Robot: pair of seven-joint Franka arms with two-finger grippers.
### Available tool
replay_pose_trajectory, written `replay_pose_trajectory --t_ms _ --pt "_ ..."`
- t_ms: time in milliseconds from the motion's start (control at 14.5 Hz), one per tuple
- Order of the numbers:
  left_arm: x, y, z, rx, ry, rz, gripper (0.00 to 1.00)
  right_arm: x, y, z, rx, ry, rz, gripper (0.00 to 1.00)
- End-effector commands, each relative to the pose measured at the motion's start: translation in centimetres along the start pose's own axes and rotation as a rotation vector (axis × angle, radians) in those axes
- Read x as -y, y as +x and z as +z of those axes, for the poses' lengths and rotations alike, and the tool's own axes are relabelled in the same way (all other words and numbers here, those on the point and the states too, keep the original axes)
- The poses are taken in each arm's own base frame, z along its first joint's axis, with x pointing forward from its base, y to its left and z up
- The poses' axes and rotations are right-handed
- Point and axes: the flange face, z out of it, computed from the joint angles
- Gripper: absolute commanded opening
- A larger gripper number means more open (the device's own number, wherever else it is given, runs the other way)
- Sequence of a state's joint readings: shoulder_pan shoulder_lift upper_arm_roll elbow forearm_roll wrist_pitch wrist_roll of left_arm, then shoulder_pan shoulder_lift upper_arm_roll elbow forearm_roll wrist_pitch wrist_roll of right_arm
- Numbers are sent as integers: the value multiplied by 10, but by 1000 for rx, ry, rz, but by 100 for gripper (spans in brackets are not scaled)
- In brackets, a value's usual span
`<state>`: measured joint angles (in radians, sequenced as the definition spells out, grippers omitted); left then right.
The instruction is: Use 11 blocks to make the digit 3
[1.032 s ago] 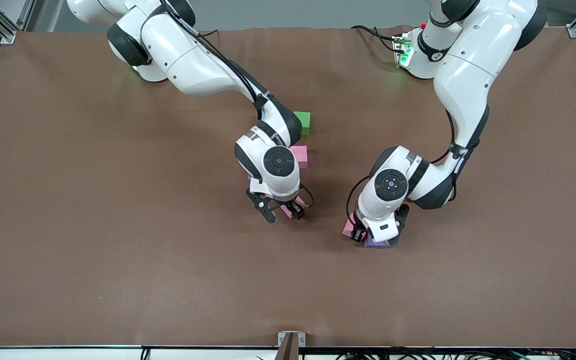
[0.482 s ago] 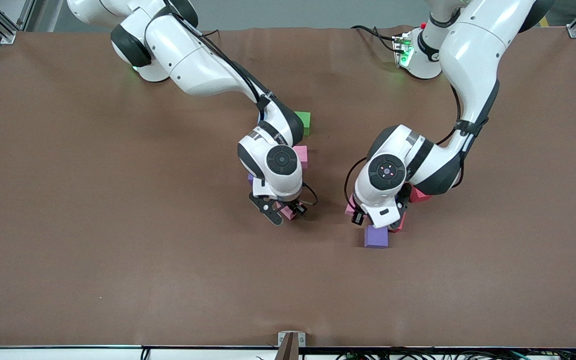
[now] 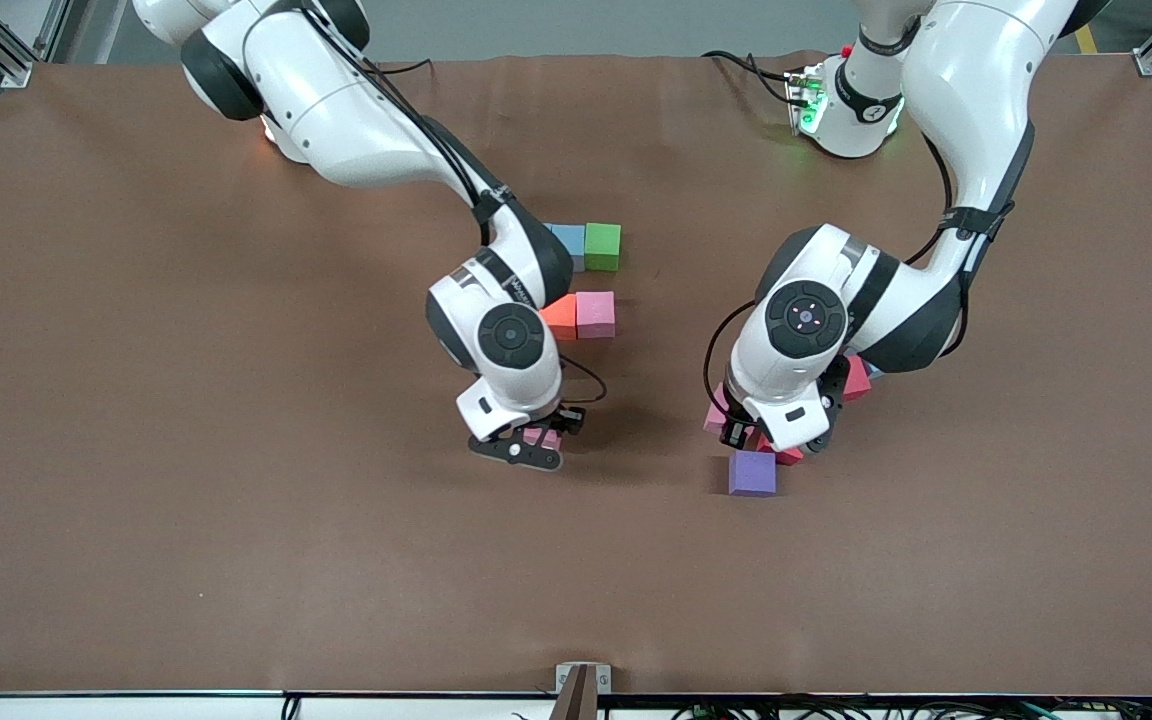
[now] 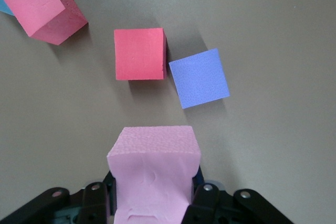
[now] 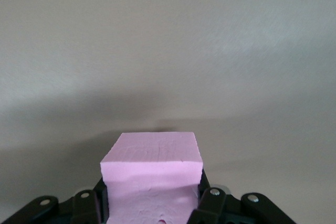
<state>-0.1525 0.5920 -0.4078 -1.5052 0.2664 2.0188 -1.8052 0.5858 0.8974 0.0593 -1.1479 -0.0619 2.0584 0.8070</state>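
Worktop (image 3: 136, 450) carried loose blocks. Left pincer (image 4: 152, 203) gripped a pink block (image 4: 154, 171), flat face up, over bare surface beside a red cube (image 4: 139, 53) and purple block (image 4: 199, 77). Right pincer (image 5: 152, 203) clamped another pink cube (image 5: 151, 179), its lower part hidden.

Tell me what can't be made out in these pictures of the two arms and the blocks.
- Front view: the left hand covers most of its pink block and the red cubes under the wrist.
- Front view: the right arm hides part of the light blue block and the orange block.
- Right wrist view: only its held pink block and bare table show; no other blocks.
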Motion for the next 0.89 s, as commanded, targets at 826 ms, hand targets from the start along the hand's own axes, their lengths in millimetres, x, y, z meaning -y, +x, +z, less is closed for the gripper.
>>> replay_pose_trajectory --t_ms 826 --pt "7 19 -26 4 -8 -21 16 -65 -57 41 33 45 -156 2"
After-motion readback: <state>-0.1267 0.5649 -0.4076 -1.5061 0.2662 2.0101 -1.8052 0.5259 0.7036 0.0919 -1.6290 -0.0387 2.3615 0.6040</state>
